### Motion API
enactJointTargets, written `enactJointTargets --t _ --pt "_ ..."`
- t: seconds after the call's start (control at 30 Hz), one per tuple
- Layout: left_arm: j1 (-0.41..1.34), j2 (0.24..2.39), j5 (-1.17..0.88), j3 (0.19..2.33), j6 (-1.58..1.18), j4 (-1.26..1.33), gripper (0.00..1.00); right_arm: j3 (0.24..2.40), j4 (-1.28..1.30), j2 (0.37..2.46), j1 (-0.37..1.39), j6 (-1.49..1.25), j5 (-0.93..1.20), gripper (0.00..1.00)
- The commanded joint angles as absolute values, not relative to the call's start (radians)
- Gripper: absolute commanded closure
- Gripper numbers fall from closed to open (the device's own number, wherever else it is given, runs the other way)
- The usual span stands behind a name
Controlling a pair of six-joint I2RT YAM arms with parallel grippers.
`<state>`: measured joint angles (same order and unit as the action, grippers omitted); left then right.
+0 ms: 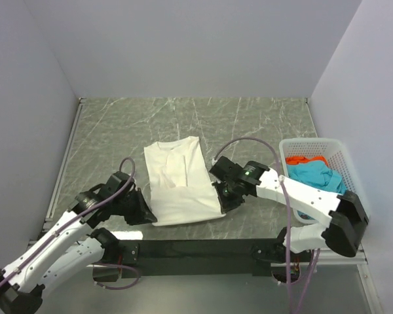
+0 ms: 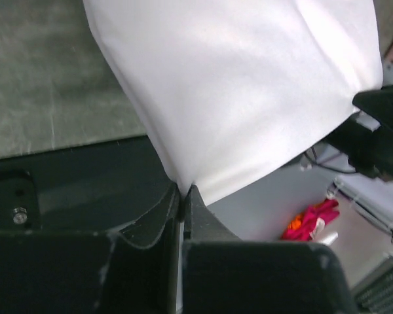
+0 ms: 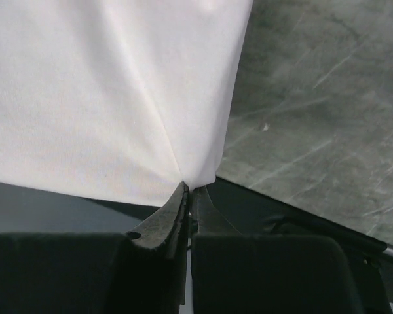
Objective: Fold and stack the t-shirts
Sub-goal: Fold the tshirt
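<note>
From above I count three t-shirts. One white t-shirt [image 1: 180, 180] lies partly on the bench [image 1: 118, 131], its near edge held up; one teal t-shirt [image 1: 314, 175] and one orange t-shirt [image 1: 304, 159] sit in the single basket [image 1: 346, 157]. My left arm [image 1: 59, 242] and right arm [image 1: 301, 196] reach low to the white one's near corners.

Left wrist: the left jaws are pinched tight on white cloth.

Right wrist: the right jaws are likewise clamped on its edge.

You get only partial sight of these. White shirt [image 1: 177, 180]: its down-turned face is hidden, and both wrist views cut it off at the top edge. Teal shirt [image 1: 312, 175] and orange shirt [image 1: 301, 159]: bunched in the basket [image 1: 314, 142], partly hidden by its wall and the right arm [image 1: 314, 199]. Left arm [image 1: 46, 252]: cut off at the top view's lower-left corner. Left gripper [image 1: 149, 216], right gripper [image 1: 221, 201]: fingertips too small to make out from above. Pink-orange thing [image 2: 308, 222], left wrist view: blurred, unidentifiable.
</note>
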<state>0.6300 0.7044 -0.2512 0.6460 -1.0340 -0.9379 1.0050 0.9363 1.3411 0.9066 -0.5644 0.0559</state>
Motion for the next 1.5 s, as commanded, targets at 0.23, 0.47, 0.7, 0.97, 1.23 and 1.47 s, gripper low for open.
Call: enactJointTargets --t 0.23,0.47,0.7,0.97,1.23,1.47 --pt "0.632 0.620 -0.337 0.775 -0.963 -1.164 0.99 1.083 1.232 1.177 0.916 -0.542 0.078 1.00" --pt "0.630 0.615 -0.313 0.778 -1.008 -1.152 0.99 1.202 1.287 1.201 0.914 -0.523 0.064 1.00" --pt "0.630 0.656 -0.109 0.834 -1.115 -1.112 0.99 1.305 1.273 1.320 0.908 -0.479 0.045 1.00" --pt "0.630 0.735 0.075 0.873 -1.186 -1.008 0.99 1.442 1.235 1.442 0.833 -0.420 0.035 1.00" --pt "0.629 0.778 0.265 0.844 -1.236 -0.873 0.99 1.548 1.192 1.549 0.758 -0.379 0.069 1.00" --pt "0.617 0.825 0.334 0.856 -1.223 -0.770 0.99 1.643 1.186 1.623 0.690 -0.348 0.118 1.00"
